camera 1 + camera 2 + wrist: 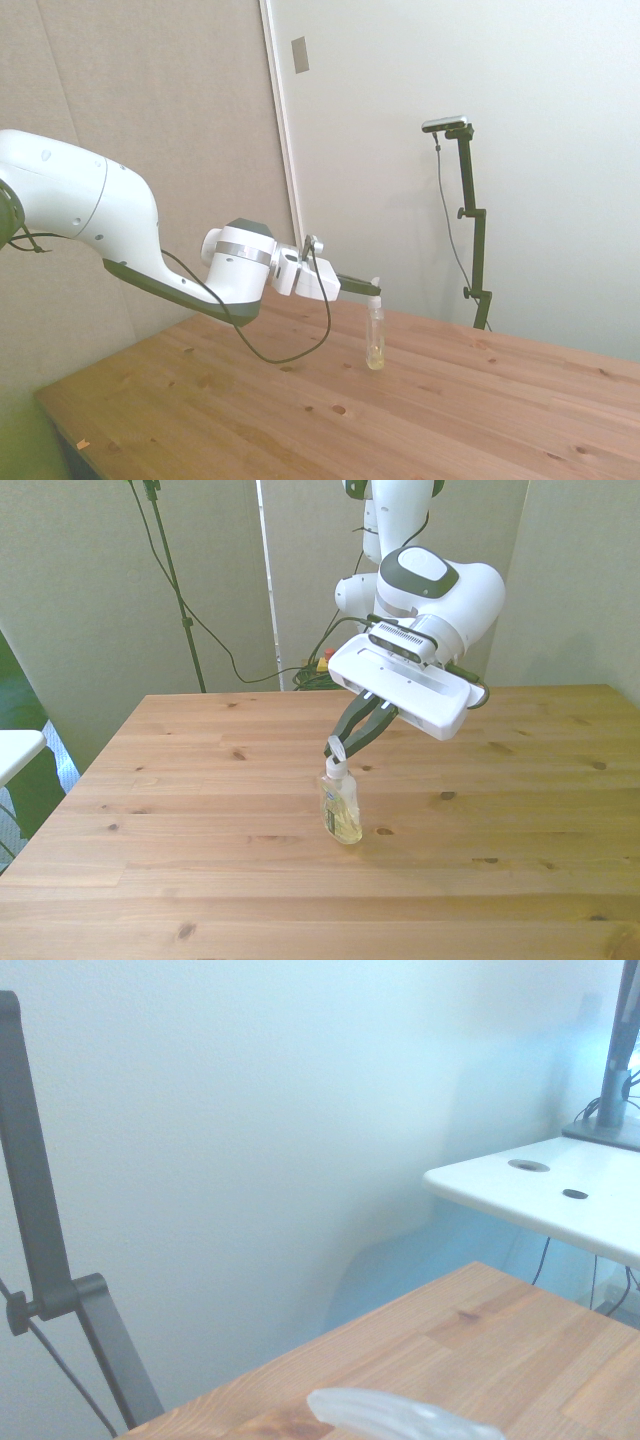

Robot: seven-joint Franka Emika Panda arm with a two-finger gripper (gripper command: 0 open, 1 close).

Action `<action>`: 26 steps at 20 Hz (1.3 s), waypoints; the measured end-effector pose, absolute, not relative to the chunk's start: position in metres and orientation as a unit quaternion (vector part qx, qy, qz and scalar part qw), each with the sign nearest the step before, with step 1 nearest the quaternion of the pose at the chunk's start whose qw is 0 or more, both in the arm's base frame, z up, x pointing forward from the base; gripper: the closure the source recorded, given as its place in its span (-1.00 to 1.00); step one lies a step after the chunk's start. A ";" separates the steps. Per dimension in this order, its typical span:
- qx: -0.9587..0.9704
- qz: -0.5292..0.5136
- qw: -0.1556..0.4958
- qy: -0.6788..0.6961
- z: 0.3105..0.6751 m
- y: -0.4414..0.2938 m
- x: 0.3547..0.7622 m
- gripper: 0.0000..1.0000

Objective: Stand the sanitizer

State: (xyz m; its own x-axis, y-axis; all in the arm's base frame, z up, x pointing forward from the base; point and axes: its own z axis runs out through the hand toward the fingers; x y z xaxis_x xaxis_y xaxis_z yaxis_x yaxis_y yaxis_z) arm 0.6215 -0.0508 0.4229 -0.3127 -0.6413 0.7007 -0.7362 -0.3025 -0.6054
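**One bottle upright, held at the pump top**

One item is under inspection: the sanitizer [341, 810], a slim clear plastic bottle with pale yellowish liquid collected in its lower part and a white label on its body. It is seen standing on its base on the wooden table [200, 810], roughly mid-table in the front view and upright or very nearly so in both the side view and the front view.

Just above the bottle body, the white pump top is pinched between the dark fingers of the gripper [338, 748], which are closed on it. The gripper reaches in almost level from the arm's side in the side view.

Behind the bottle, the white arm [90, 210] is noted; beyond it a dark stand and the wall are seen.

Handling is judged as follows. The bottle is probably light and largely empty, with a narrow base, so it would tip easily on release. The plastic wall is likely smooth and slightly yielding. The pump top offers a small, possibly loose hold; the neck or upper body is judged a steadier place to grip.
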 end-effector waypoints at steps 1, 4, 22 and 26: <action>0.585 0.555 0.043 -0.590 0.420 -0.051 0.621 1.00; 0.587 0.551 0.043 -0.591 0.416 -0.051 0.620 -1.00; 0.598 0.535 0.029 -0.596 0.409 -0.051 0.615 -1.00; 0.604 0.516 0.016 -0.608 0.414 -0.053 0.613 -1.00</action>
